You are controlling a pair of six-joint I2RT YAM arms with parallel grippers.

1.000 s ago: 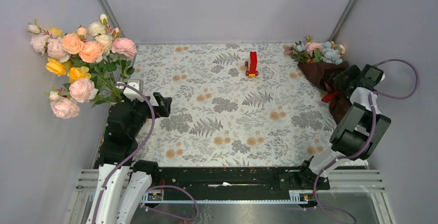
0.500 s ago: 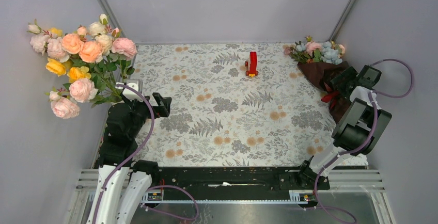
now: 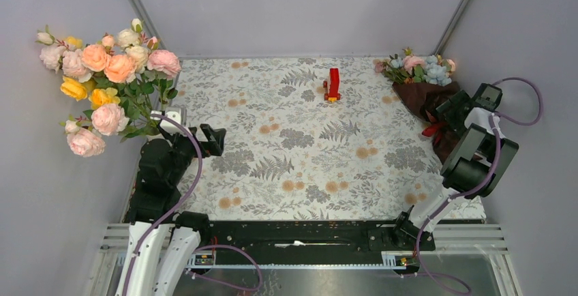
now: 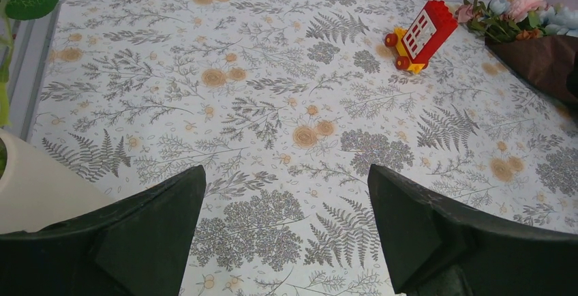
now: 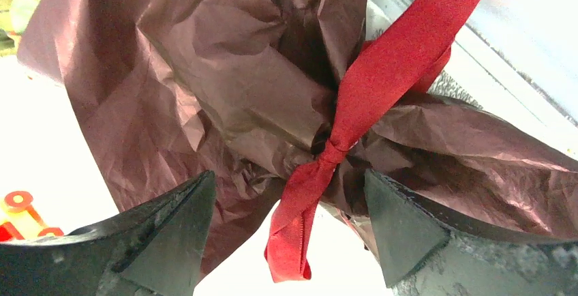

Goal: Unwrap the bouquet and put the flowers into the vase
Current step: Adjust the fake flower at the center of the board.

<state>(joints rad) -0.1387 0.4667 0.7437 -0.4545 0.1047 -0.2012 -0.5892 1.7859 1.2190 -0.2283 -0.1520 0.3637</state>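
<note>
As only wrist cam shows, ribbon lies between wide R end effector; L wide.

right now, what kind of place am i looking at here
Most likely a robot lab test cell, not a florist's: plain grey walls box in a table with a fern-print cloth, the left arm and right arm are bolted to a metal rail, and the props are a wrapped bouquet and a red toy-brick car.

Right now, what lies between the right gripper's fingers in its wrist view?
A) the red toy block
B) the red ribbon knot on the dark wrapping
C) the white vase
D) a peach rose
B: the right wrist view shows the red ribbon knotted around the bouquet in its dark red wrapping, centred in the gap of the open right gripper.
</note>
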